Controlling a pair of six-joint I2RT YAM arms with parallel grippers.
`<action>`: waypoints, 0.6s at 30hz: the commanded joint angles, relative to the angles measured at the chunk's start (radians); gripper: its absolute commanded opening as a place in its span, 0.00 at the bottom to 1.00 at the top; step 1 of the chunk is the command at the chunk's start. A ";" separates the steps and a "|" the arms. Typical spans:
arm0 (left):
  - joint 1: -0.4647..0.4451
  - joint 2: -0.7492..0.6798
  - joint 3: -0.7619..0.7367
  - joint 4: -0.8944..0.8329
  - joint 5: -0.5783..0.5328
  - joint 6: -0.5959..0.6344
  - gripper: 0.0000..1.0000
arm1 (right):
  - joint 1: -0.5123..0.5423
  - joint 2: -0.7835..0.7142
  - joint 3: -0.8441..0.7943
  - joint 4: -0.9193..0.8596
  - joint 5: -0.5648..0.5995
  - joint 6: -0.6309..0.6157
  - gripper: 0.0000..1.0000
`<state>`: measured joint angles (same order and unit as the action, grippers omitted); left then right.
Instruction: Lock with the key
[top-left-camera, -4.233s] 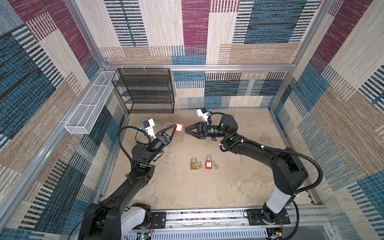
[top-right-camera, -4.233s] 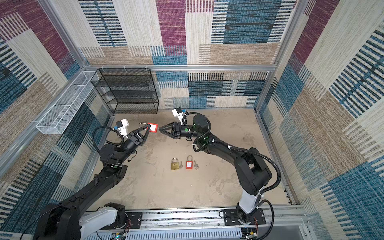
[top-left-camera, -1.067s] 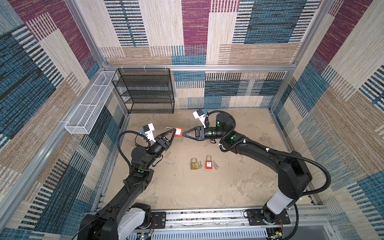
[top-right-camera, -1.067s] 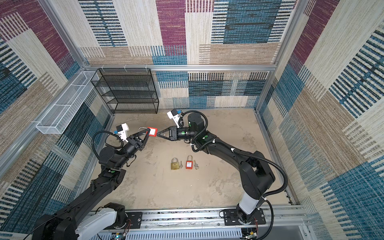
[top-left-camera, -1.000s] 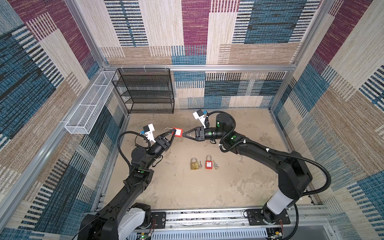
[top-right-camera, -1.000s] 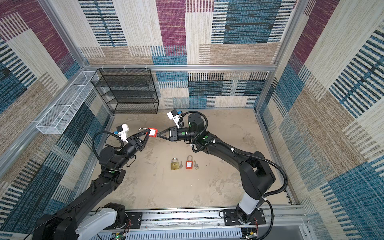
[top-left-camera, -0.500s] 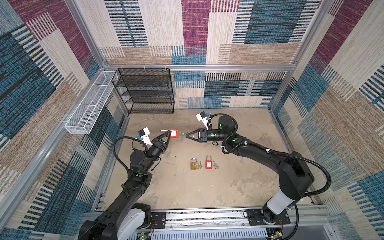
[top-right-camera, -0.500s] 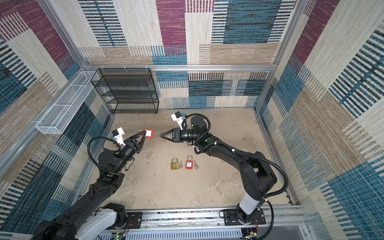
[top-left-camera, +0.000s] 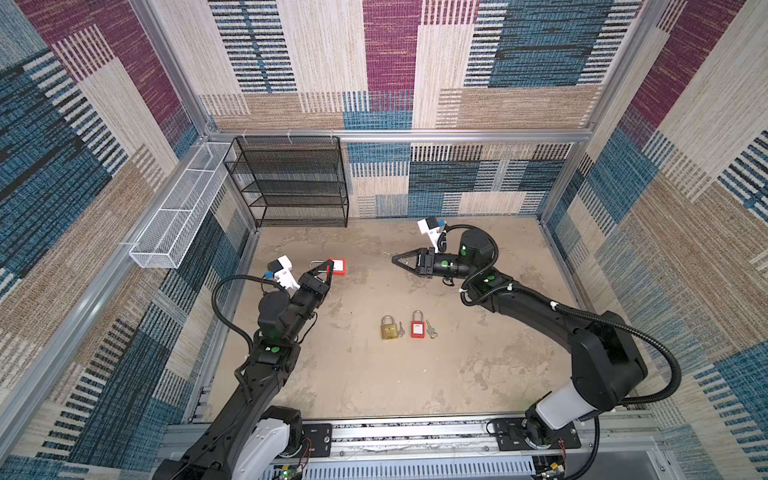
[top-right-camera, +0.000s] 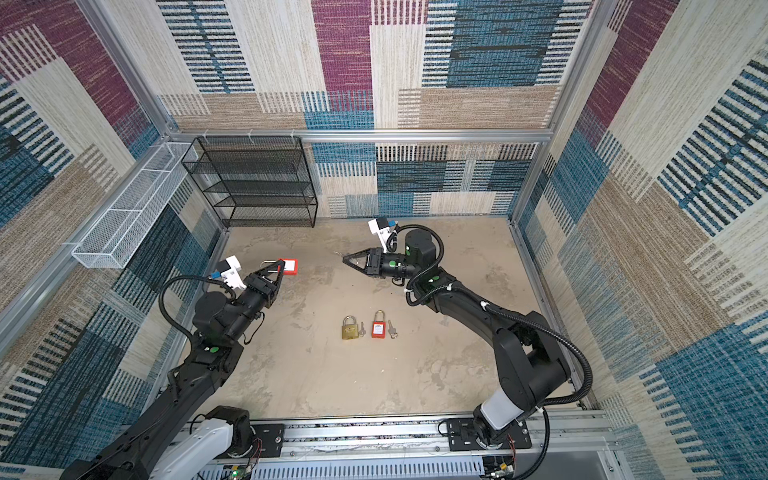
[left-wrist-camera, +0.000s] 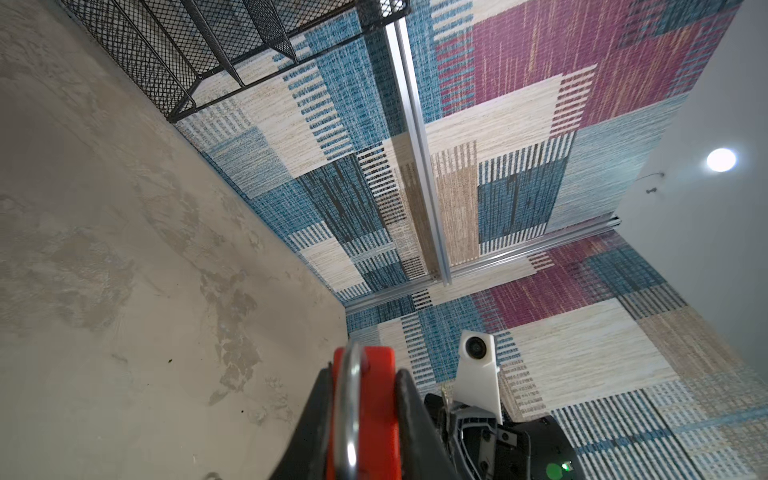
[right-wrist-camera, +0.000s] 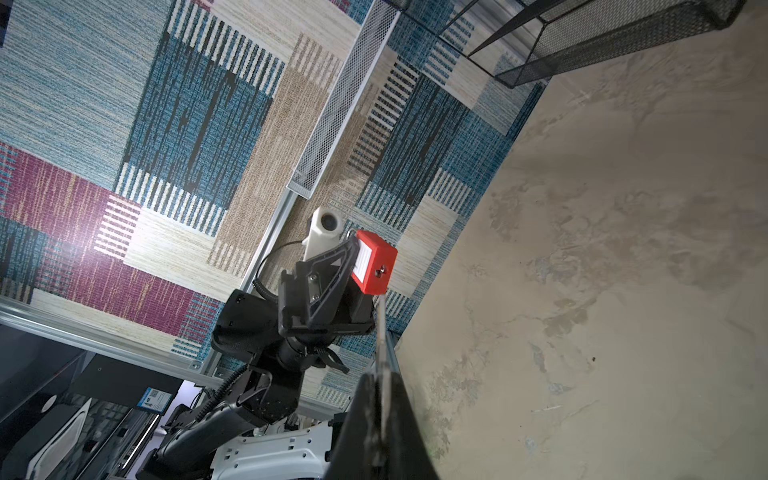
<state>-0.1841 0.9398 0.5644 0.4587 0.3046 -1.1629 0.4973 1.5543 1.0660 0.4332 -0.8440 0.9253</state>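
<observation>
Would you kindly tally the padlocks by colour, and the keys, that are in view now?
Red padlocks: 2, held red padlock, lying red padlock
Brass padlock: 1
Keys: 3, held key, key by brass, key by red
Total: 6

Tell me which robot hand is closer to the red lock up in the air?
Left. The left gripper is clamped on the red lock, holding it up. The right gripper is apart from it across a gap, pinching a key.
</observation>
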 joint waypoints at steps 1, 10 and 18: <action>-0.016 0.102 0.076 -0.219 0.195 0.117 0.00 | -0.038 -0.034 -0.024 -0.039 0.014 -0.043 0.00; -0.272 0.453 0.269 -0.350 0.220 0.265 0.00 | -0.177 -0.141 -0.085 -0.196 0.065 -0.120 0.00; -0.436 0.717 0.493 -0.465 0.226 0.342 0.00 | -0.337 -0.273 -0.163 -0.317 0.106 -0.190 0.00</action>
<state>-0.5861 1.6073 1.0069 0.0551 0.5285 -0.9043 0.1955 1.3121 0.9272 0.1581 -0.7551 0.7658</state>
